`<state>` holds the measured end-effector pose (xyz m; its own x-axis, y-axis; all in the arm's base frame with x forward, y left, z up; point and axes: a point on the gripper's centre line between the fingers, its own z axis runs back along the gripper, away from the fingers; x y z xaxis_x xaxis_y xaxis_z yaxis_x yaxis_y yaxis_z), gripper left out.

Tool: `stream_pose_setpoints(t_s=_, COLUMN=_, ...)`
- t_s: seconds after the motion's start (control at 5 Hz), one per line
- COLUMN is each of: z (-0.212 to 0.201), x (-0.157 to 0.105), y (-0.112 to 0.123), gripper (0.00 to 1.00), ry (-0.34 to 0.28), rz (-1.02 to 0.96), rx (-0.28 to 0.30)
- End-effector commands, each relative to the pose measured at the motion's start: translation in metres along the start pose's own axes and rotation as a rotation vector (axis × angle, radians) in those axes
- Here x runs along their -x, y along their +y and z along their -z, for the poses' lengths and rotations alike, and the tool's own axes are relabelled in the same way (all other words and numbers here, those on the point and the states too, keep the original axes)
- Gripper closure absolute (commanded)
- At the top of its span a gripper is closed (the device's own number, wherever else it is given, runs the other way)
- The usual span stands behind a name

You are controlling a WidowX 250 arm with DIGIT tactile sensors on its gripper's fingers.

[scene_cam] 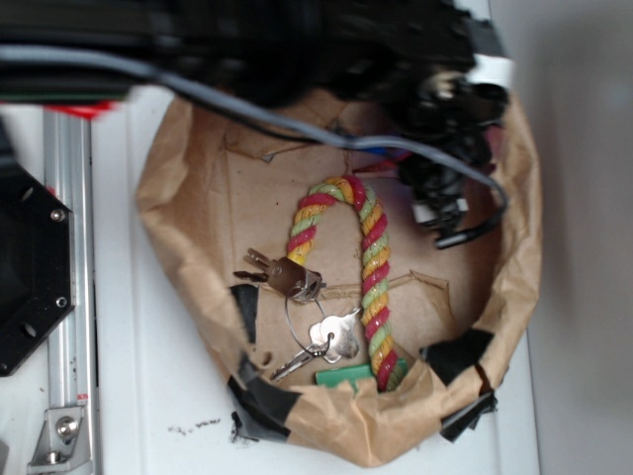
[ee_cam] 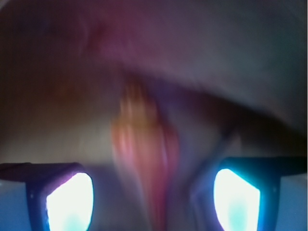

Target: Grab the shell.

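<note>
Shell (ee_cam: 144, 144): recorded as an orange blur between the spread fingers of the gripper (ee_cam: 154, 192), long axis apparently running away from it.

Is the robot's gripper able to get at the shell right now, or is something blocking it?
Probably yes. In the blurred wrist view an orange-tan shape, likely the shell, lies between the spread fingers with nothing between. In the exterior view the gripper hides it, so I cannot confirm.
</note>
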<state>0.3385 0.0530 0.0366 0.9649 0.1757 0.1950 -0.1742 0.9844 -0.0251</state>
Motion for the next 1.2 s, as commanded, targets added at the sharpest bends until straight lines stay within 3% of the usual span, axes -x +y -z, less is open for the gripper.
stream_pose_setpoints(t_s=0.0, z=-0.003, x=-0.034, y=-0.018, gripper=0.00, ry=-0.094, rz=0.060, rx=-0.009)
stream_pose_setpoints(t_s=0.2, z=0.003, x=-0.028, y=-0.021, gripper=1.00, ry=-0.094, rz=0.068, rx=-0.007)
stream_pose_setpoints(t_s=0.6, z=-0.001, x=-0.020, y=-0.032, gripper=1.00, ry=-0.084, rz=0.105, rx=-0.007)
stream_pose_setpoints(t_s=1.0, z=-0.088, x=0.011, y=-0.058, gripper=1.00, ry=-0.030, rz=0.119, rx=0.015)
